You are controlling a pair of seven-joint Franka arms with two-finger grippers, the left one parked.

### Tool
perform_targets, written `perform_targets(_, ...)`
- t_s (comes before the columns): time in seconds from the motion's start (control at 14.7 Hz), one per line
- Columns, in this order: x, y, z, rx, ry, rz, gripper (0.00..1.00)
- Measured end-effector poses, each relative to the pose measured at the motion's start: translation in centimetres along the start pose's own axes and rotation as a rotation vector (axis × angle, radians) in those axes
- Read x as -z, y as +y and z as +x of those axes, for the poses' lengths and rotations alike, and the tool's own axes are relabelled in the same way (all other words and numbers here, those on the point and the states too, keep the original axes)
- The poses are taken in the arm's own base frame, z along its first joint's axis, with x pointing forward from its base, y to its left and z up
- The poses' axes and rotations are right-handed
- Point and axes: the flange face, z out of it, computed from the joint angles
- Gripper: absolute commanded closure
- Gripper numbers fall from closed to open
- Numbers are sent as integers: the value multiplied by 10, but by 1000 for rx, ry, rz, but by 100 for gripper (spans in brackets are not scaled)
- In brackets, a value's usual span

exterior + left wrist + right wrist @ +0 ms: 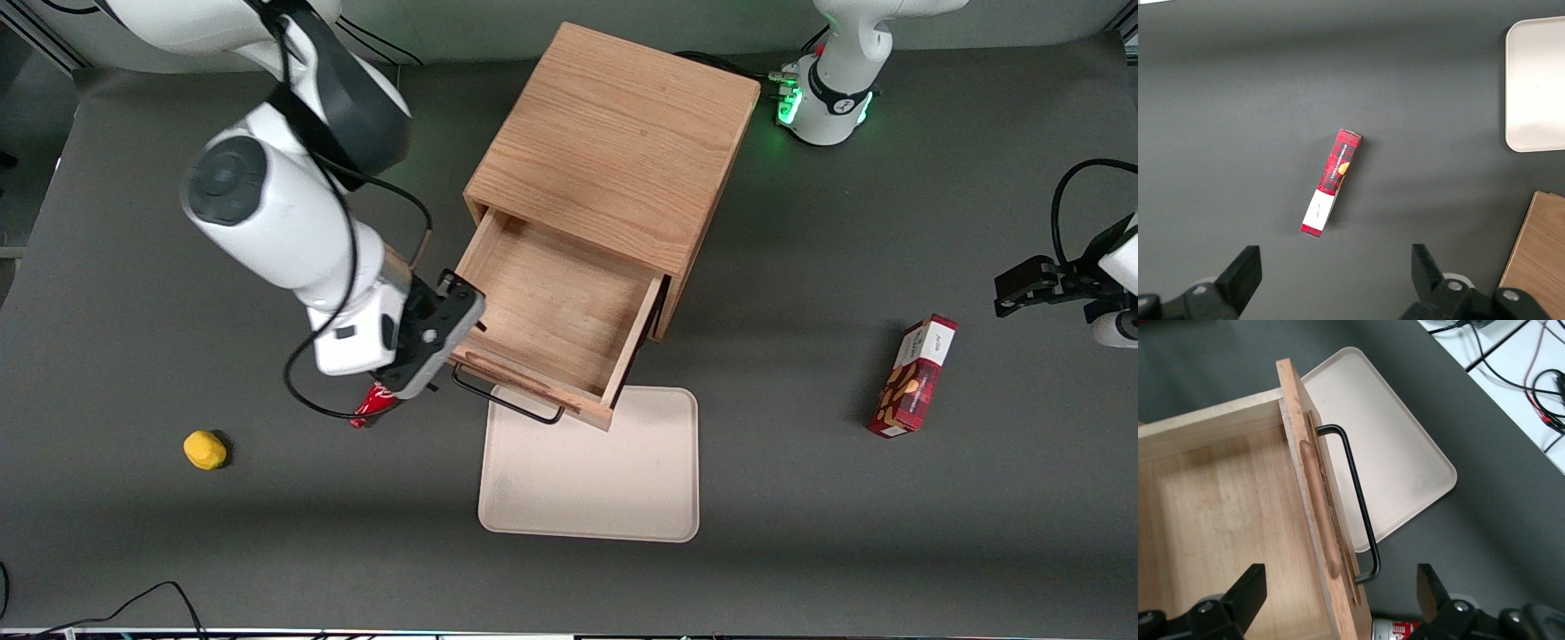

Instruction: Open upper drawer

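Observation:
The upper drawer (556,311) of the oak cabinet (613,142) stands pulled well out, and its inside is bare wood. Its thin black wire handle (507,404) sticks out over the tray's edge. My right gripper (436,356) is open and holds nothing. It hovers just above the end of the drawer's front board that lies toward the working arm. In the right wrist view the gripper (1341,587) straddles the drawer front (1321,513) and the handle (1361,507), with one finger (1248,590) over the drawer's inside and the other over the table. The lower drawer is hidden under the upper one.
A cream tray (587,471) lies on the table in front of the cabinet, partly under the open drawer. A red bottle (373,404) lies just under my gripper. A yellow object (204,449) lies toward the working arm's end. A red snack box (916,378) lies toward the parked arm's end.

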Motion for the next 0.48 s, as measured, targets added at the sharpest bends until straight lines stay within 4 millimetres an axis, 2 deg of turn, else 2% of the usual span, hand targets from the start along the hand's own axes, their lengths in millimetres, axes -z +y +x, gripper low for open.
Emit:
perform_targets(0.2, 48, 44, -30, -183, 2, -14, 0)
perform_targets(0.48, 129, 92, -89, -406, -18, -114, 0)
